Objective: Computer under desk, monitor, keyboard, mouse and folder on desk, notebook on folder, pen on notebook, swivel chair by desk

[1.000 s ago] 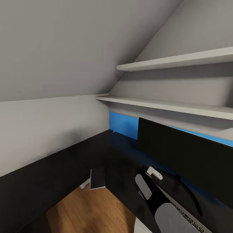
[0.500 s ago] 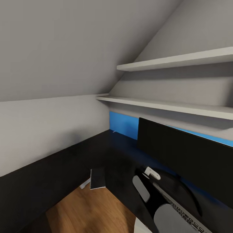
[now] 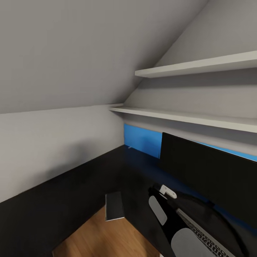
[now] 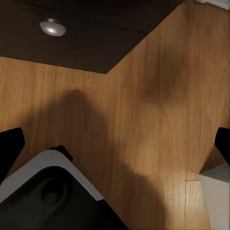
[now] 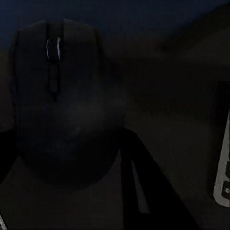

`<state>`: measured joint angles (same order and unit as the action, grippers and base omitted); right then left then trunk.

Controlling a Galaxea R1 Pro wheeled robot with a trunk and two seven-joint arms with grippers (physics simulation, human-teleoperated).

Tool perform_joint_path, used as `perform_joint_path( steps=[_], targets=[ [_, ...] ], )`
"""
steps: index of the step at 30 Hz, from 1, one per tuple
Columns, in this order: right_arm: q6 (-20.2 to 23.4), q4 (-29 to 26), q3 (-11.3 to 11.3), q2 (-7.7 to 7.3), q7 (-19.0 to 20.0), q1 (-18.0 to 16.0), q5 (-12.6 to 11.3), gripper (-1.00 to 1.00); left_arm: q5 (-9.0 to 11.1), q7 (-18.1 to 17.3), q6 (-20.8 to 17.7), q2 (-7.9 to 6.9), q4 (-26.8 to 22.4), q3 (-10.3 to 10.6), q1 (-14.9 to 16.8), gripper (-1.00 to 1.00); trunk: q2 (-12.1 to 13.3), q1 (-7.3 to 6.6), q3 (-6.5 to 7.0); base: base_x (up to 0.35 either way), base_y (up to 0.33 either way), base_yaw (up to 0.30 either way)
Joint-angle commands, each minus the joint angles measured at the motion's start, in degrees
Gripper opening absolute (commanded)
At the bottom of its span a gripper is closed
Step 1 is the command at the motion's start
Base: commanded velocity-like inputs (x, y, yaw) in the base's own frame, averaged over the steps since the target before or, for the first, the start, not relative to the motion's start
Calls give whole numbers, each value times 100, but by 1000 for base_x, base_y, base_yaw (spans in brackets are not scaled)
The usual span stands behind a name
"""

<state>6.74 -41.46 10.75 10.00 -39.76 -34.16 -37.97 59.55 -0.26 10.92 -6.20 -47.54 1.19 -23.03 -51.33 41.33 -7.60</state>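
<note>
No legible text, labels or numbers.

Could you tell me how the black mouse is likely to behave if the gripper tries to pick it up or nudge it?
The mouse looks like a smooth, rounded shell, so fingers may slip off its curved sides. It seems small and probably light, so a nudge would likely slide it across the dark desk rather than tip it. Its flat underside should keep it from rolling.

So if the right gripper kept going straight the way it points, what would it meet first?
Most likely the mouse: it sits dead ahead, close in the right wrist view, on the dark desk. Exact depth is unclear.
</note>
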Motion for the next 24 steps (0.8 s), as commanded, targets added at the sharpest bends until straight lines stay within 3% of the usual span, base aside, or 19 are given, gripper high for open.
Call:
perform_joint_path(
  steps=[1, 7, 12, 13, 17, 20, 21, 22, 23, 24],
  targets=[
    [27, -2, 9, 0, -43, -4, -20, -100, 50, 0, 16, -4, -7, 13, -1, 100, -6, 5, -7, 253, 182, 0],
    [24, 24, -22, 0, -117, -9, -29, -100, 50, 20, 3, -1, -3, 10, 11, 100, -6, 5, -7, 122, 86, 0],
    [21, 31, -47, 0, -448, -17, -57, -100, 79, 36, -10, 26, 32, -10, 16, 100, -6, 5, -7, 25, 17, 0],
    [21, 32, -50, 0, -715, -36, -132, -100, 98, 39, -6, 34, 67, -19, 16, 100, -6, 5, -7, 10, 7, 0],
    [5, 37, -53, 0, -1183, -144, -478, -100, 166, 42, 5, 52, 174, -47, 17, 100, -6, 5, -7, 6, 4, 0],
    [-17, 89, -49, 0, -1415, -279, -745, -100, 335, 44, 11, 65, 232, -93, 17, 100, -86, 49, -43, 2, 1, 0],
    [-26, 363, -47, 0, -1544, -539, -895, -100, 501, 136, 10, 68, 252, -125, 9, 100, -126, 71, -61, 0, 0, 0],
    [-27, 425, -47, 0, -1552, -579, -908, -100, 518, 193, 0, 68, 245, -129, 9, 100, -167, 93, -79, 0, 0, 0],
    [-29, 524, -47, 0, -1565, -649, -929, -100, 545, 357, -21, 59, 200, -133, 5, 100, -207, 114, -97, 0, 0, 0],
    [-32, 673, -52, 0, -1582, -761, -960, -100, 762, 848, -104, 58, -99, -136, -48, 100, -247, 136, -115, 0, 0, 0]
  ],
)
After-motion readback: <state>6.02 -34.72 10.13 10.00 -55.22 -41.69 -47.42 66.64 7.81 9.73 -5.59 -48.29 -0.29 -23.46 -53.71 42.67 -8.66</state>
